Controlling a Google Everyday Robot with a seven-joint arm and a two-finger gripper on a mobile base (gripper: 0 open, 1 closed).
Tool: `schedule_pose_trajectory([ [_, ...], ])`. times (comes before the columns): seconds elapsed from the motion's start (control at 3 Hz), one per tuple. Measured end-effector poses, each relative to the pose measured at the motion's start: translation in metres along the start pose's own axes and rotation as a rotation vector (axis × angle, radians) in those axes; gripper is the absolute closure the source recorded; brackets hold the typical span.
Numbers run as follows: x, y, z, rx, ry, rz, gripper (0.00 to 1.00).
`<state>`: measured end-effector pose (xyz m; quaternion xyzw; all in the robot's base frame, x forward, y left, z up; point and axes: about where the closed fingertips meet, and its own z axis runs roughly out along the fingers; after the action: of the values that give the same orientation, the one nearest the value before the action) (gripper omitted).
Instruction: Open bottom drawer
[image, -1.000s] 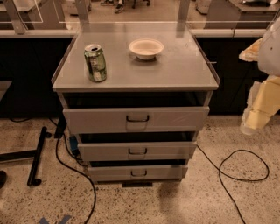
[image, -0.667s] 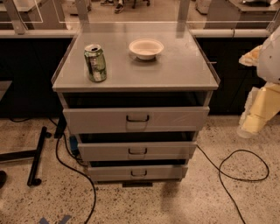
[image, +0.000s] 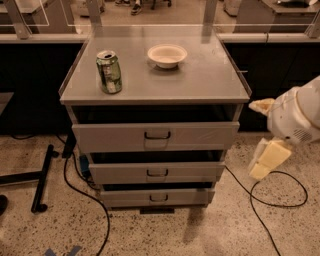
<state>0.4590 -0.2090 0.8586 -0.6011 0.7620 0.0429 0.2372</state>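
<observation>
The grey cabinet (image: 230, 85) stands in the middle with three drawers. The bottom drawer (image: 158, 197) is the lowest and slimmest, with a small dark handle (image: 158, 198); its front stands out slightly from the cabinet. The middle drawer (image: 157, 172) and top drawer (image: 155, 136) above it stand out a little too. My gripper (image: 265, 162) hangs at the right edge of the view, beside the cabinet at about top-drawer height, apart from every drawer. The white arm (image: 300, 115) is above it.
A green can (image: 109, 72) and a white bowl (image: 167, 54) sit on the cabinet top. Black cables (image: 280, 200) lie on the speckled floor at right and left. A black stand leg (image: 42, 177) lies at left. Dark counters run behind.
The arm and gripper have shifted slightly left, toward the cabinet. The drawers have not moved.
</observation>
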Motion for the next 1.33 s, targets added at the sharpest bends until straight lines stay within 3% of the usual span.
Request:
schedule_pose_trajectory([
  [0.67, 0.025, 0.030, 0.145, -0.080, -0.259, -0.062, 0.00],
  [1.0, 0.037, 0.050, 0.238, -0.140, -0.391, -0.027, 0.00],
  [1.33, 0.036, 0.050, 0.237, -0.140, -0.391, -0.028, 0.00],
])
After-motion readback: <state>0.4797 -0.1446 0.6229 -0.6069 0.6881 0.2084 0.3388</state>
